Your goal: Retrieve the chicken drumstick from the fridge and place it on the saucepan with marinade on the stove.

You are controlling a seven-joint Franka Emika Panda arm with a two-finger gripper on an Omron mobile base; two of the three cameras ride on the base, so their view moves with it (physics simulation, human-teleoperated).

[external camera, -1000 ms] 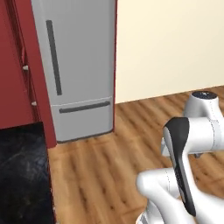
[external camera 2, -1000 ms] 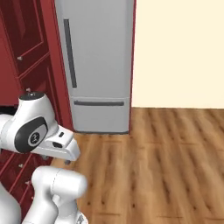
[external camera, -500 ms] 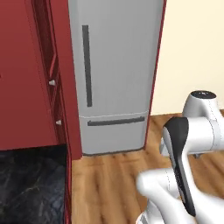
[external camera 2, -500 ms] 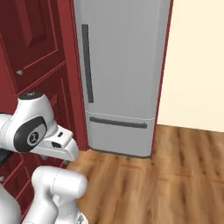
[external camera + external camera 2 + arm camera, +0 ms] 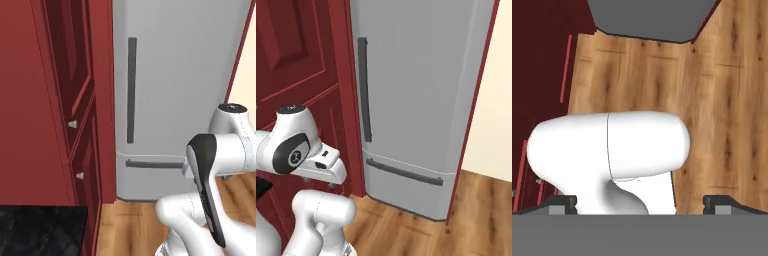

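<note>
Glossy white rounded arm links, dark joint bands (1 round grey cap)

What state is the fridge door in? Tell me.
Shut: the fridge door lies flush, its vertical bar handle facing out, no interior showing.

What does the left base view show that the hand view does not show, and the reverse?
The left base view alone shows the fridge's closed door with its long vertical bar handle, the drawer handle, and small cabinet knobs. The hand view alone shows the open gripper, its fingertips wide apart and holding nothing, looking down. Both share the wooden floor, the dark red cabinets and part of the fridge.
</note>
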